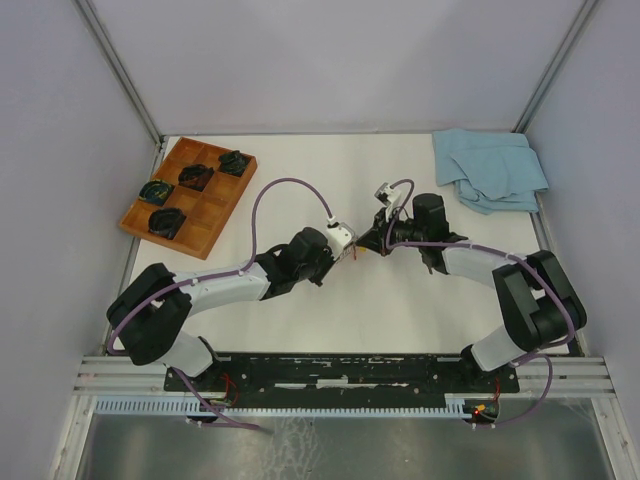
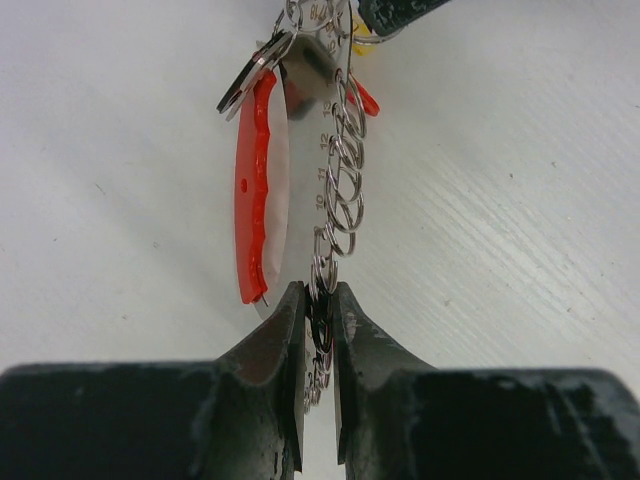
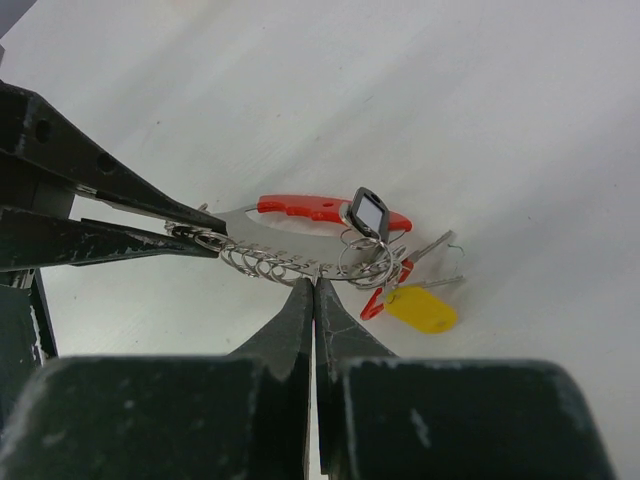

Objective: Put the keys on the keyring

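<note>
The keyring (image 3: 300,240) sits near the middle of the white table (image 1: 300,160), stretched between the two grippers. The left gripper (image 2: 320,295) has its matte black, wedge-shaped fingers (image 2: 285,350) pinching the far end of the chain (image 2: 345,160), which is made of thin, shiny, overlapping wire rings. The right gripper (image 3: 313,287) has its scuffed black fingers pressed flat together, with the tips against the chain near the ring cluster. Whether a wire is caught between them cannot be told. Beside the chain runs a curved red strap (image 3: 320,210) of glossy plastic with a wavy grip edge, backed by a flat, polished steel plate (image 2: 305,110). Along the plate's edge is a tiny engraved scale, where the numerals 10 to 13 can be read. A small tag (image 3: 367,213) with a black frame and a pale window hangs at the cluster, and no writing shows on it. The keys (image 3: 432,246) fan out there: slim silver blades and one with a smooth yellow plastic head (image 3: 422,308). At the far left is a wooden tray (image 1: 215,225) with square compartments, some holding black coiled items (image 1: 165,220) with green marks. A crumpled light-blue cloth (image 1: 490,170) lies at the far right.
</note>
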Robot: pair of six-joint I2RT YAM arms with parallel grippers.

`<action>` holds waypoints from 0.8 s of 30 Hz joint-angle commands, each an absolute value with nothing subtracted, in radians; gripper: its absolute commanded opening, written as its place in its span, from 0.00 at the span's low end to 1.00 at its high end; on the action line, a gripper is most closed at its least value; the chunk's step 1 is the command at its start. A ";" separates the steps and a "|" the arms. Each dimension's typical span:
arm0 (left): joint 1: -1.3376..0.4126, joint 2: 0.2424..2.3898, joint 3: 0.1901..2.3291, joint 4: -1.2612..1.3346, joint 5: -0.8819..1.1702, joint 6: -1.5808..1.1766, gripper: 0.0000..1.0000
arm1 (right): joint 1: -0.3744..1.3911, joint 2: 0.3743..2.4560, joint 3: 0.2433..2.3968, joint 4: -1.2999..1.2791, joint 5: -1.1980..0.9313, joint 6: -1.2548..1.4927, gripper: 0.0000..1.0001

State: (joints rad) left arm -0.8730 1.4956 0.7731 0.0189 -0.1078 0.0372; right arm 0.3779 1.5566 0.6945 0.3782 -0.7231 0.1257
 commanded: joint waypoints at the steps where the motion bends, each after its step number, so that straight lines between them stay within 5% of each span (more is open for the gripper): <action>1: -0.879 1.491 0.785 -0.053 -0.070 -0.015 0.03 | 0.393 1.484 0.746 0.352 -0.711 0.084 0.01; 18: -0.878 1.326 0.668 0.059 0.149 -0.177 0.25 | 0.477 1.444 0.793 0.302 -0.696 -0.137 0.01; 24: -0.864 1.256 0.626 0.107 0.141 -0.160 0.43 | 0.477 1.440 0.782 0.304 -0.755 -0.168 0.01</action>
